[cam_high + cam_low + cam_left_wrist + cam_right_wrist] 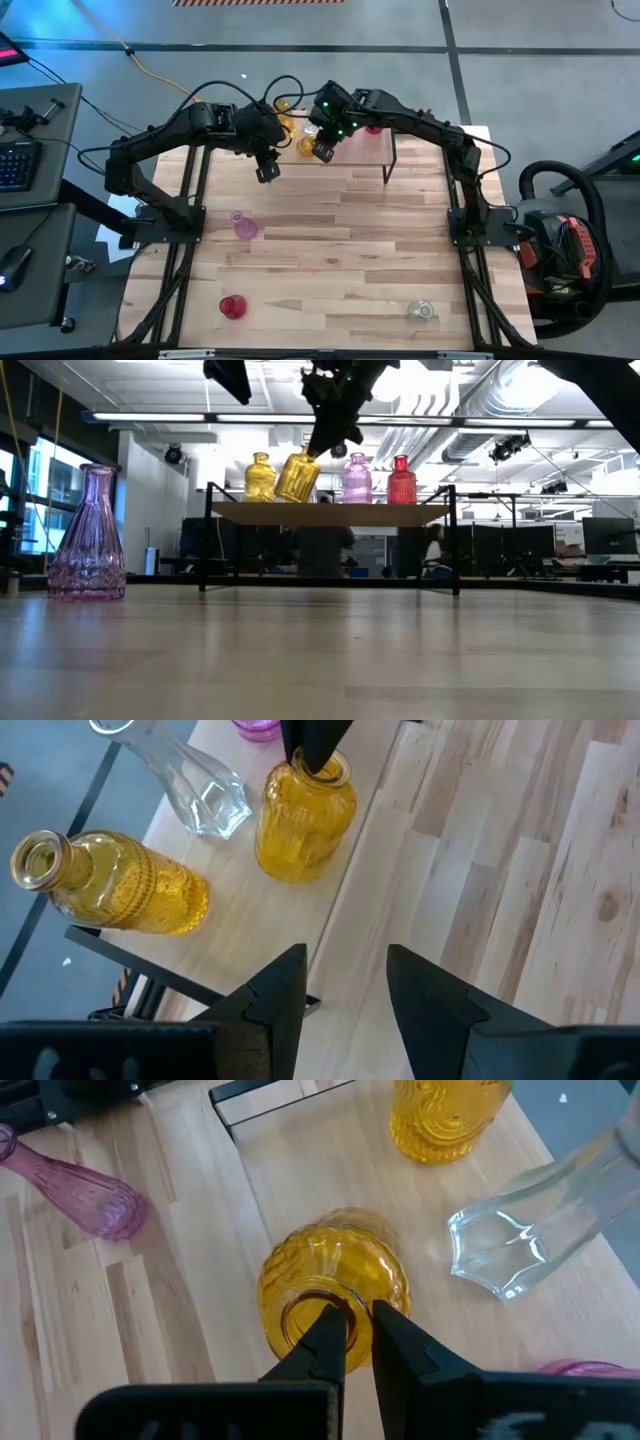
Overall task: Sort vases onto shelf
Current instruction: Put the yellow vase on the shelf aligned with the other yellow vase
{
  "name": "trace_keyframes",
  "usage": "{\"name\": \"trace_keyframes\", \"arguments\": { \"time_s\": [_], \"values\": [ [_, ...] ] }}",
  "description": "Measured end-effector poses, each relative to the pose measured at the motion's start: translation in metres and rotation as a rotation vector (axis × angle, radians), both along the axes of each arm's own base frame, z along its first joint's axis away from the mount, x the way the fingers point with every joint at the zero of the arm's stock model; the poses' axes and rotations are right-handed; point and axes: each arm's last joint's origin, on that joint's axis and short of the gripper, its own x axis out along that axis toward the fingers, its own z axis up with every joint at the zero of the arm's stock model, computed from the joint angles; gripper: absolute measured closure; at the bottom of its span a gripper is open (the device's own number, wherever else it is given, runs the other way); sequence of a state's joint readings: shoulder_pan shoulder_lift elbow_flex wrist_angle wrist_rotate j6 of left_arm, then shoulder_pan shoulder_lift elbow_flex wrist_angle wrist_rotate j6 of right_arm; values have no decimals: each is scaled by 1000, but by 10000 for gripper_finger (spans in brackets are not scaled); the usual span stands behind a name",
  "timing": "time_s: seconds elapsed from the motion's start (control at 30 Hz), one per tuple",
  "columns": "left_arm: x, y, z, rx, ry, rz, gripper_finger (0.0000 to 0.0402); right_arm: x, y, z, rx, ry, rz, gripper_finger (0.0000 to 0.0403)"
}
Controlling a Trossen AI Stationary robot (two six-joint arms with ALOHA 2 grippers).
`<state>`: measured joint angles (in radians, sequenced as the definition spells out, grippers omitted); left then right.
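My right gripper (358, 1335) is shut on a yellow vase (297, 477) over the left part of the shelf (365, 150). The vase is tilted, with its base near the board's near edge. A second yellow vase (260, 478), a clear vase (195, 780), a pink vase (357, 480) and a red vase (401, 480) stand on the shelf. My left gripper (345, 985) is open and hovers over the table just in front of the shelf's left end (266, 174). A pink vase (243, 226), a red vase (232, 306) and a clear vase (422, 311) stand on the table. My right gripper holds the yellow vase by the rim of its mouth (352, 1302), with one finger (325, 1342) inside the neck and the other outside. The fingers come from above, slanting down. The vase hangs tilted below them. Whether its base (290, 870) touches the shelf board, I cannot tell.
The shelf's thin black legs (392, 165) stand on the far part of the table. The table pink vase (88, 535) stands toward the left. Bare wood lies between the shelf and the near vases. Cables and a desk lie beyond the table's left edge.
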<state>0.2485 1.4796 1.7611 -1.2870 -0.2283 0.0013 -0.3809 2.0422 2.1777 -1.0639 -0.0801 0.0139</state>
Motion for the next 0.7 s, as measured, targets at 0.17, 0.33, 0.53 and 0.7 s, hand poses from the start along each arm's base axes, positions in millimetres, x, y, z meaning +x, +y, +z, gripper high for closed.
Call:
{"name": "trace_keyframes", "arguments": {
  "time_s": [0.17,0.33,0.53,0.7],
  "values": [
    [0,0,0,-1,0,-1,271,0,0,1,2,-3,-2,392],
    [0,0,0,-1,0,-2,271,0,0,1,-12,-6,13,392],
    [0,0,0,0,1,-3,271,3,-1,2,-27,-32,18,390],
    [0,0,0,0,1,-3,271,3,-2,3,-40,-34,32,370]
  ]
}}
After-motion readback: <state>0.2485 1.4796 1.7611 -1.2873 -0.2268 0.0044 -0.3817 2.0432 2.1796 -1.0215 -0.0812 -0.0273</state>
